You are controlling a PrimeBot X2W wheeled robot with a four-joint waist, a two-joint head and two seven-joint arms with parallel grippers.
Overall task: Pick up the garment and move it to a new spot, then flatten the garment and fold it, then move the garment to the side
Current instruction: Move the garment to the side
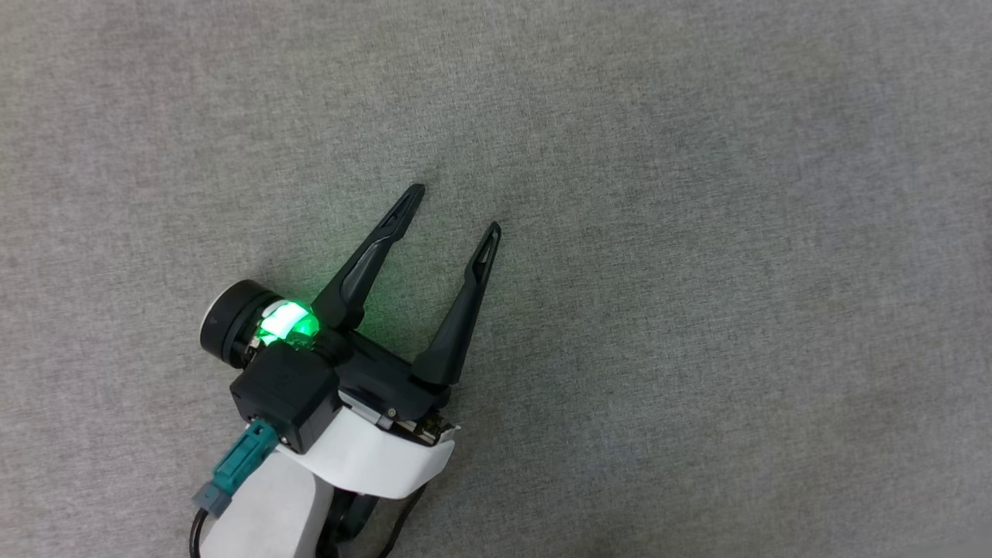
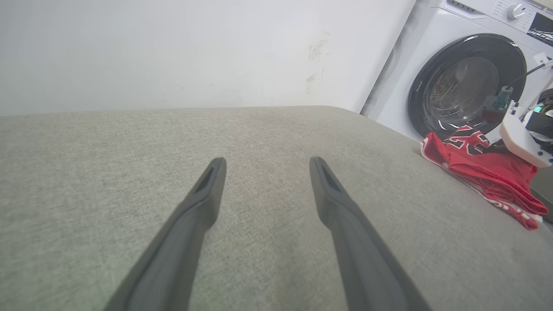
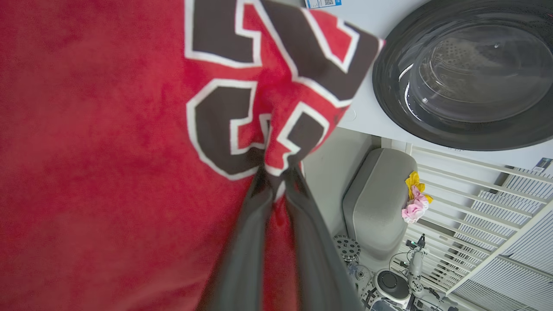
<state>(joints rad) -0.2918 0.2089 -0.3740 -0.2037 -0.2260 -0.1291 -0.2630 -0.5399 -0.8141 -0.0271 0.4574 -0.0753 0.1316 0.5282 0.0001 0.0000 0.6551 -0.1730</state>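
Two views: head's shows left hand [image 1: 456,208] spread; right wrist's shows right hand [image 3: 278,172] pinching garment [image 3: 108,172].

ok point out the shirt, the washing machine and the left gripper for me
shirt [image 2: 484,172], left wrist view, on the bunched red cloth
washing machine [image 2: 468,86], left wrist view, on the round door glass
left gripper [image 1: 456,209], head view, midway between its open fingertips

1. The grey surface [image 1: 697,232] is showing coarse, matt woven cloth.
2. The left gripper [image 1: 456,209] is looking like matt black plastic.
3. The garment [image 3: 86,151] is showing soft, matt cloth.
4. The washer door [image 3: 466,77] is gleaming, glossy and smooth.
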